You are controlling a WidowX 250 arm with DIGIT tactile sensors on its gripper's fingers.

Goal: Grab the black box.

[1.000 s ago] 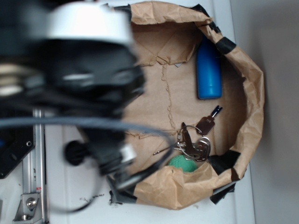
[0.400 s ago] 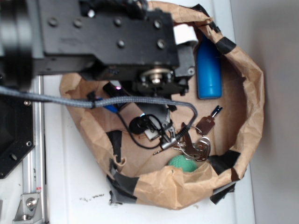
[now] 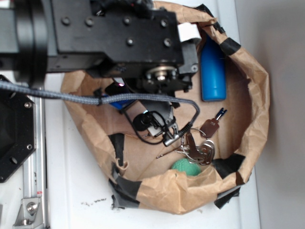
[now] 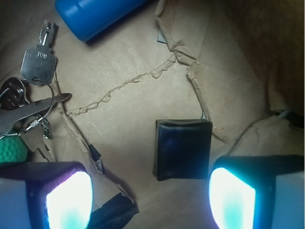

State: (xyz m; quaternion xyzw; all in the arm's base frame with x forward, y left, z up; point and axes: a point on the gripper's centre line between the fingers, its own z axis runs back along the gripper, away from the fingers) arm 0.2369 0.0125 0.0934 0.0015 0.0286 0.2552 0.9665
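Black box (image 4: 182,149) sits right there in the wrist view, flat on the brown paper, just inside the right-hand finger and nearly brushing its glowing inner face, though whether they touch I cannot tell. The gripper (image 4: 150,200) has its jaws spread wide, nothing between the pads, and the box lies toward the right side of the gap, its far edge reaching out beyond the fingertips. The left finger (image 4: 66,198) stands well clear of the box, with a curl of black tape (image 4: 112,210) on torn paper just beside its inner edge. Out past the left finger, a bunch of keys (image 4: 28,105) sprawls on the paper, one square-headed key pointing away, and a sliver of green ball (image 4: 10,149) peeks in at the frame's edge right beside them. Further out still, ahead and to the left of the jaws, the blue bottle (image 4: 95,16) lies on its side, well apart from the box. A raised crease wanders across the paper between the keys and the box. From the exterior view the arm (image 3: 105,43) looms over the crumpled paper bag (image 3: 257,95), hiding the box completely; the bottle (image 3: 212,71), the keys (image 3: 198,145) and the green ball (image 3: 187,167) all lie inside the bag's rolled rim, and a black hexagonal plate (image 3: 16,133) sits outside it.
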